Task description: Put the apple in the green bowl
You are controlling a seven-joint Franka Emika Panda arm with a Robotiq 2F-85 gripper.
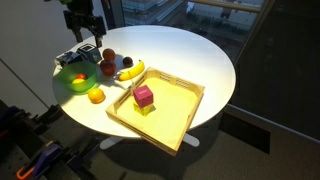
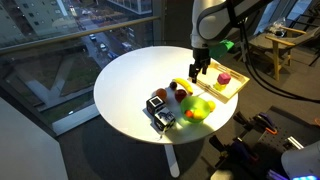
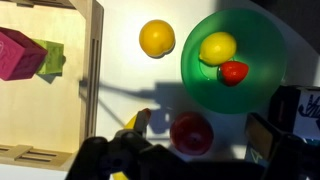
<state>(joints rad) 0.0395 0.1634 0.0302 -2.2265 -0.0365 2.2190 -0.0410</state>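
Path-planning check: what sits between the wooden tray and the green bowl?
Wrist view: an orange fruit on the table between wooden tray and green bowl. The banana and apple lie lower in the picture.

White arm [image 2: 218,18] reaching in from above, end effector [image 2: 198,75] pointing straight down, jaws spread wide

Apple [image 3: 190,132] on table [image 3: 120,30] just beside bowl [image 3: 200,90], outside it; banana [image 3: 137,122] between apple and tray [image 3: 92,60].
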